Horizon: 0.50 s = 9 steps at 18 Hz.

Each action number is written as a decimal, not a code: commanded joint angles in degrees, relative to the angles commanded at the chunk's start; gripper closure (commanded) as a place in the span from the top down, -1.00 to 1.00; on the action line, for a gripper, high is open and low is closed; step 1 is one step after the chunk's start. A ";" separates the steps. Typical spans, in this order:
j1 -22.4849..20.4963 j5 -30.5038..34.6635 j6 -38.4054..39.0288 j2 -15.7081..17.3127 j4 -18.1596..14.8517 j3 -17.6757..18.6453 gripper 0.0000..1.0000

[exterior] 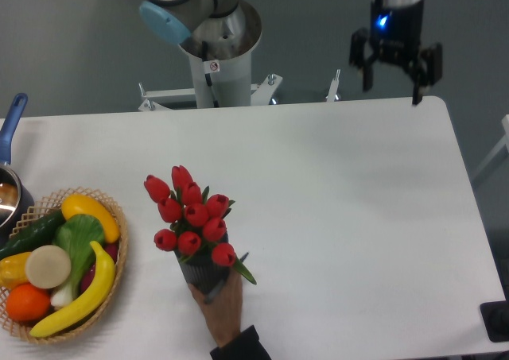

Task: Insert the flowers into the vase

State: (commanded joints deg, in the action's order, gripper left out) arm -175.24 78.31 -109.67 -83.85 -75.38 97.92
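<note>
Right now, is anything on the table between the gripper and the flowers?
No. In the fixed camera view only bare white table lies between the gripper, up at the far edge, and the flowers. A hand grips the vase from the near side.

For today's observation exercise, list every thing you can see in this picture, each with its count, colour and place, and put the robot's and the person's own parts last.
red tulip bunch: one, about nine red buds with green leaves, standing in the vase, front centre-left.
dark grey ribbed vase: one, mostly hidden by the flowers and a hand.
round wicker basket: one, tan, left edge of the table, holding yellow, green, orange and pale fruit and vegetables.
pot with blue handle: one, partly out of view, far left.
white table: one.
robot arm base: one, grey with light blue caps, behind the table.
black two-finger gripper: one, open and empty, above the far right corner.
person's hand: one, around the vase from the front edge.
</note>
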 joint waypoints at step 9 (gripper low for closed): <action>-3.09 -2.02 -3.53 -0.26 -5.74 -2.12 1.00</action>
